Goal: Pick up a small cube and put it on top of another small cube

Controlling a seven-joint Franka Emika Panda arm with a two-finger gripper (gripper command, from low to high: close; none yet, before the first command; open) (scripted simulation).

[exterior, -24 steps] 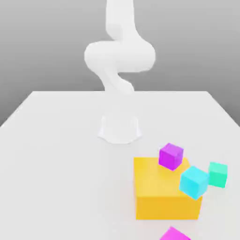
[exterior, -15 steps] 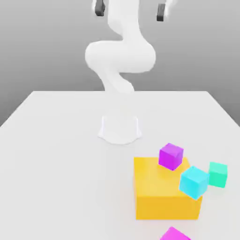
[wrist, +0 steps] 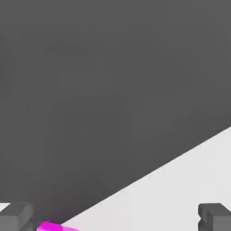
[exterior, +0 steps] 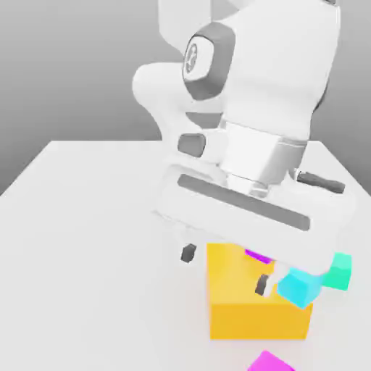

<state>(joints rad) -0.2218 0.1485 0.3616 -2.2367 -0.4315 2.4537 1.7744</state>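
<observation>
Hovering with jaws spread wide and empty over the magenta cube (exterior: 257,255) in front of the yellow block (exterior: 246,308) near the worktop's (exterior: 87,239) front edge; I should centre before descending, clear of the cyan cube (exterior: 298,286).

A big yellow block (exterior: 246,304) sits on the white table (exterior: 80,239), near the front edge. A small green-blue cube (exterior: 339,271) sits on the table just beside it, on the exterior view's right. The wall behind is plain grey
</observation>
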